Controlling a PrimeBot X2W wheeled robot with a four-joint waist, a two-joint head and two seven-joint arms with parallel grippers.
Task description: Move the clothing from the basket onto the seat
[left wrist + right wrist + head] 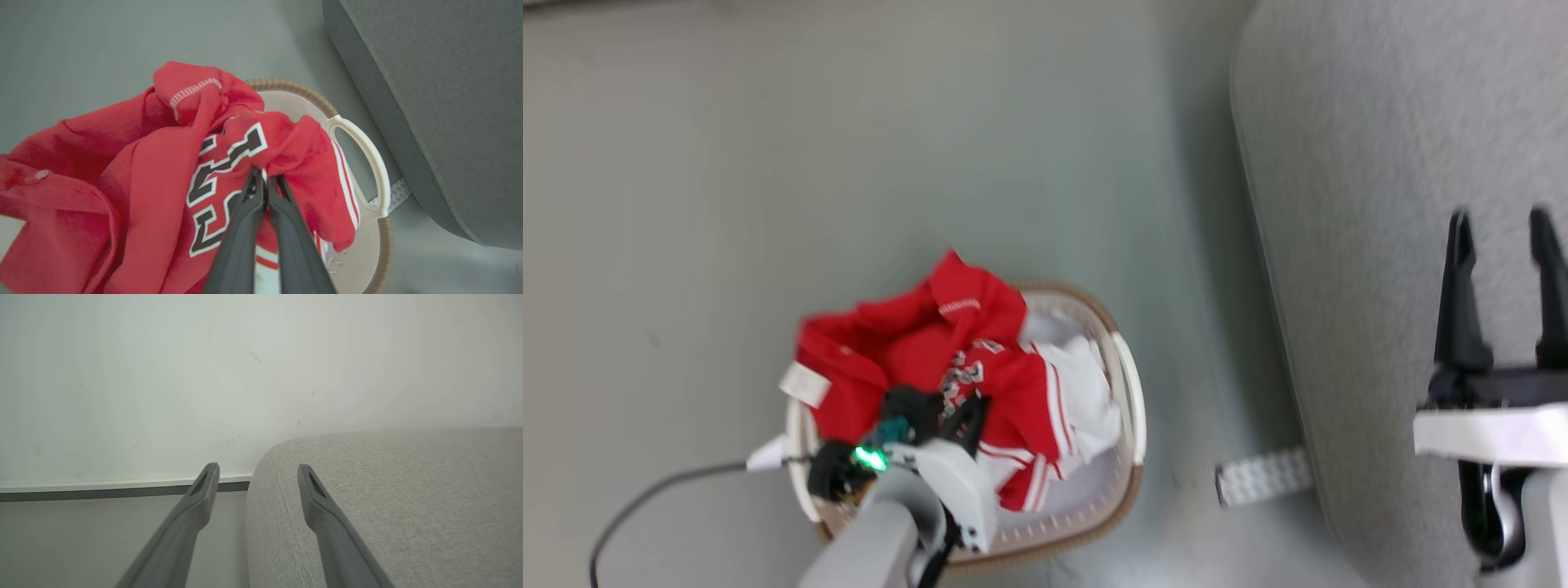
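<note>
Pinching a fold of the clothing (171, 163) is the step in hand. In the left wrist view the left gripper (264, 176) rises from the bottom edge with its two dark fingers pressed together on red fabric just beside the black-and-white lettering, at the centre of the frame. The red heap sits in the basket (294, 86) and spills over it, and the brown rim and cream handle curve along the right of the pile. In the head view the basket stands at lower centre on the floor (849, 122), with some white cloth (1086, 384) at its right side. None of the clothing lies on the seat (1380, 163) yet, so the task looks to be at its start. The seat takes the right side of the head view, near the basket but with a strip of floor between them. The right gripper (1500, 219) hangs over the seat at the right edge, fingers spread wide and holding nothing. Next, I judge, the left arm must lift the garment clear of the rim and the rest of the heap, then carry it rightward over the seat's rounded edge before letting go. A trailing sleeve could snag or tip the light basket. The room is plain: a pale wall (163, 375) with a skirting board (122, 485) in the right wrist view, and a dark cable (645, 490) at lower left of the head view.
</note>
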